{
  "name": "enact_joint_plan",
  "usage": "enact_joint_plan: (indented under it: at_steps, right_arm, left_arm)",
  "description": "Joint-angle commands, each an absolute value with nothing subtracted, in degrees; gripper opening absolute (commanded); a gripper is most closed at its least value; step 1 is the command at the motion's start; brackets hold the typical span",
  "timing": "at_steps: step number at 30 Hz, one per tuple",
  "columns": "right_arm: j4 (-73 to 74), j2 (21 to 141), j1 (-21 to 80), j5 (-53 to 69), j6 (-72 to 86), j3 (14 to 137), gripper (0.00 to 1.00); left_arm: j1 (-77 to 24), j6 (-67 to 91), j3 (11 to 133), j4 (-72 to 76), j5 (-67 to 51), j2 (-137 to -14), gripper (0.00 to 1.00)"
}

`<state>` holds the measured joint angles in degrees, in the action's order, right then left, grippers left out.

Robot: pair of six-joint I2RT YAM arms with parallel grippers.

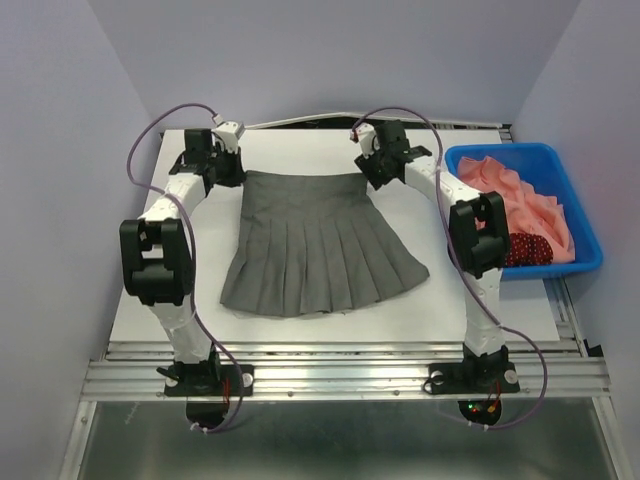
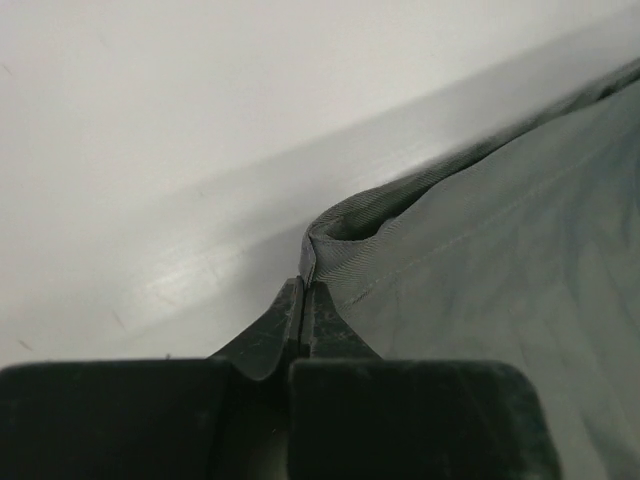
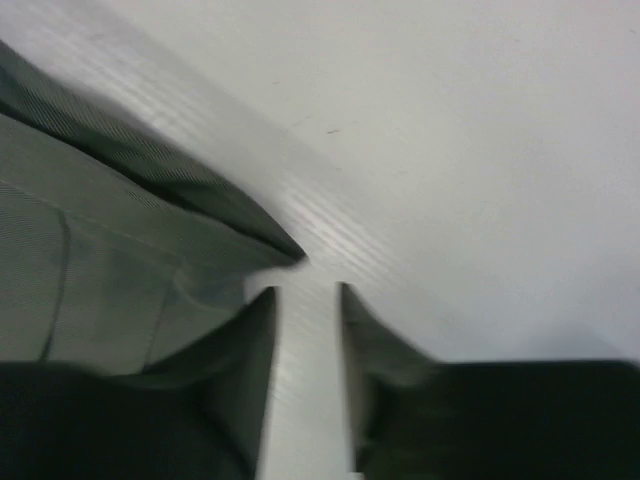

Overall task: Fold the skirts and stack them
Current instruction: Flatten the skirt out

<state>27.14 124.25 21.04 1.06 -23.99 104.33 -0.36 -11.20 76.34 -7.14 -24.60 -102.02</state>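
A dark grey pleated skirt [image 1: 315, 245] hangs over the white table, waistband at the far side, hem toward me. My left gripper [image 1: 232, 168] sits at the waistband's far left corner. In the left wrist view it [image 2: 303, 285] is shut on that corner of the skirt [image 2: 490, 240]. My right gripper [image 1: 372, 170] is at the waistband's far right corner. In the right wrist view it [image 3: 305, 295] is open, just beside the skirt corner [image 3: 120, 250], holding nothing. A dark red polka-dot skirt [image 1: 528, 250] lies in the blue bin.
A blue bin [image 1: 585, 225] at the table's right edge holds pink cloth [image 1: 525, 200] over the red skirt. The white table surface [image 1: 330, 310] ends at a metal rail near the arm bases. Grey walls close the back and sides.
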Motion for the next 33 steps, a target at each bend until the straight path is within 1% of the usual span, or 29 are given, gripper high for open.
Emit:
enact_joint_plan:
  at_steps: [1,2,3,4,5,6,7,8,9,10,11,12,13,14,17,18,21,22,24,25,29,30,33]
  right_arm:
    - [23.6,125.6,18.7,-6.3,-21.4,112.9,0.62]
    - [23.8,126.4,18.7,-6.9,-21.3,113.7,0.68]
    - [24.7,126.6,18.7,-7.2,-21.3,114.4,0.72]
    - [25.1,126.4,18.2,-7.5,-21.4,115.0,0.75]
    - [25.7,125.6,18.2,-8.1,-21.5,115.6,0.78]
    - [27.5,124.9,18.2,-8.0,-22.0,115.8,0.78]
    - [28.6,124.1,18.2,-7.9,-22.3,115.7,0.78]
    - [30.0,123.1,17.6,-6.7,-22.8,114.9,0.78]
    - [32.6,120.5,17.6,-5.6,-24.1,113.8,0.78]
    - [34.2,119.2,17.6,-4.6,-24.4,112.6,0.77]
    - [35.8,117.7,17.6,-1.6,-24.7,111.2,0.75]
    - [37.5,116.4,17.6,-0.1,-25.2,108.2,0.74]
    - [42.1,114.3,17.6,4.7,-25.7,107.1,0.69]
    - [44.4,113.4,17.6,6.4,-25.5,105.7,0.66]
    - [50.7,110.5,17.6,11.8,-26.2,98.7,0.56]
    - [51.9,109.8,17.6,13.3,-26.9,94.4,0.51]
    - [52.0,107.4,18.7,14.2,-27.2,88.2,0.45]
    - [52.1,107.1,19.3,15.3,-27.2,84.8,0.41]
    - [53.1,107.0,19.9,16.7,-27.0,82.0,0.39]
    - [53.4,107.1,20.6,17.3,-27.0,80.8,0.36]
    - [53.0,107.8,22.8,20.0,-26.5,74.4,0.35]
    - [52.6,107.8,23.4,20.5,-26.2,73.5,0.33]
    - [52.5,107.8,25.7,23.6,-25.7,71.4,0.31]
  left_arm:
    - [0.6,-8.4,86.7,-3.5,-20.5,-106.9,0.16]
    - [0.6,-8.0,88.0,-4.2,-20.4,-107.7,0.22]
    - [0.6,-7.7,89.1,-4.8,-20.2,-108.4,0.35]
    - [0.6,-7.5,91.5,-5.7,-19.9,-108.8,0.4]
    - [0.6,-7.6,92.5,-8.1,-19.5,-109.2,0.48]
    - [0.7,-8.1,93.2,-9.1,-19.6,-108.9,0.57]
    - [0.7,-8.6,93.4,-10.0,-19.4,-108.2,0.58]
    - [0.7,-9.1,92.6,-10.5,-19.2,-105.8,0.63]
    - [0.6,-10.4,91.4,-11.5,-19.2,-104.0,0.71]
    - [0.7,-10.9,88.3,-11.9,-19.1,-102.3,0.72]
    - [0.7,-11.4,86.5,-12.3,-18.6,-98.8,0.81]
    - [0.6,-11.9,84.8,-14.1,-18.6,-97.1,0.81]
    - [0.7,-13.3,81.6,-15.4,-19.5,-95.6,0.8]
    - [0.7,-13.6,80.0,-16.6,-19.9,-92.8,0.79]
    - [0.7,-14.0,72.7,-19.4,-22.6,-87.8,0.7]
    - [0.6,-14.0,69.9,-20.6,-23.7,-86.8,0.64]
    - [0.4,-13.9,66.8,-23.3,-24.2,-85.3,0.58]
    - [0.4,-13.8,65.5,-24.0,-24.1,-85.3,0.57]
    - [0.3,-13.5,64.7,-25.1,-24.2,-85.4,0.54]
    - [0.3,-13.4,64.3,-25.5,-24.0,-85.5,0.53]
    - [-3.4,-12.2,64.2,-26.1,-22.3,-87.6,0.5]
    - [-3.9,-11.6,64.1,-25.9,-22.1,-88.2,0.47]
    - [-5.4,-11.3,64.7,-26.1,-21.5,-92.0,0.42]
